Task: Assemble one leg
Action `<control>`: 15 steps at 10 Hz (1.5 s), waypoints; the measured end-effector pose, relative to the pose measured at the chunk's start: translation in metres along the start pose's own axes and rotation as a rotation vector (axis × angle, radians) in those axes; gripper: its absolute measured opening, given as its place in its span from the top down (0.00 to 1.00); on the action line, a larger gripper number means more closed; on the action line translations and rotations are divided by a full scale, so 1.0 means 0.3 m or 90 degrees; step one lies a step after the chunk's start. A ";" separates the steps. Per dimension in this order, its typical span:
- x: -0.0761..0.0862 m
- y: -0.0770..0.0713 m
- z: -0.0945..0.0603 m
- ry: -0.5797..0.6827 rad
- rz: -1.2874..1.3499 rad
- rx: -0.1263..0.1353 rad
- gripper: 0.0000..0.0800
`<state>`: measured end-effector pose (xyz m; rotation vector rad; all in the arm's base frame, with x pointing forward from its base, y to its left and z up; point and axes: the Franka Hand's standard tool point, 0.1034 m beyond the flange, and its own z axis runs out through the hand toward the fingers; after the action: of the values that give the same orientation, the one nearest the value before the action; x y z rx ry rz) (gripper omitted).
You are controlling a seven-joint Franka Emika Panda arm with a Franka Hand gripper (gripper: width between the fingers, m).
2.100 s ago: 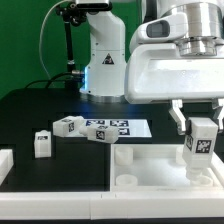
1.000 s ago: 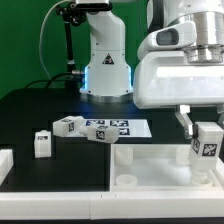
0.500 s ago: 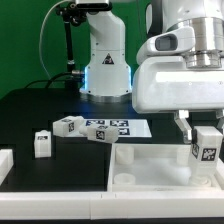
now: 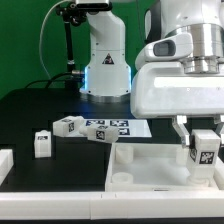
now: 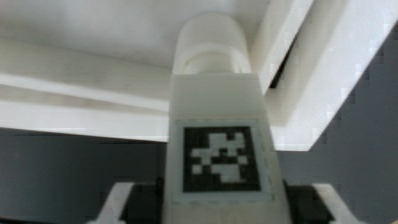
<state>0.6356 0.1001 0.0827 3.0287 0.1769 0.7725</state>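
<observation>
My gripper is shut on a leg, a small white block with a black-and-white tag, and holds it upright over the near right corner of the large white panel in the exterior view. In the wrist view the leg fills the middle, its tag facing the camera, its far end near the panel's rim; the gripper clamps its near end. I cannot tell whether the leg touches the panel. Three more legs lie on the black table: one at the exterior view's left, two by the marker board.
The marker board lies flat behind the panel. The robot's white base stands at the back. Another white part sits at the exterior view's left edge. Black cables hang at the back left.
The gripper has moved down and slightly toward the exterior view's right with the leg, bringing it lower over the panel's near right corner. The loose legs have not moved.
</observation>
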 end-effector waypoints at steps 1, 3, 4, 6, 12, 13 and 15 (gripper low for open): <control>0.000 -0.006 0.000 0.000 -0.002 0.001 0.63; -0.001 -0.006 0.000 0.000 -0.002 0.001 0.63; -0.001 -0.006 0.000 0.000 -0.002 0.001 0.62; -0.001 -0.006 0.000 0.000 -0.002 0.001 0.36; -0.001 -0.006 0.000 0.000 -0.002 0.001 0.19; -0.001 -0.006 0.000 0.000 -0.002 0.001 0.19; -0.001 -0.006 0.000 0.000 -0.002 0.001 0.19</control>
<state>0.6350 0.1018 0.0824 3.0290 0.1820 0.7716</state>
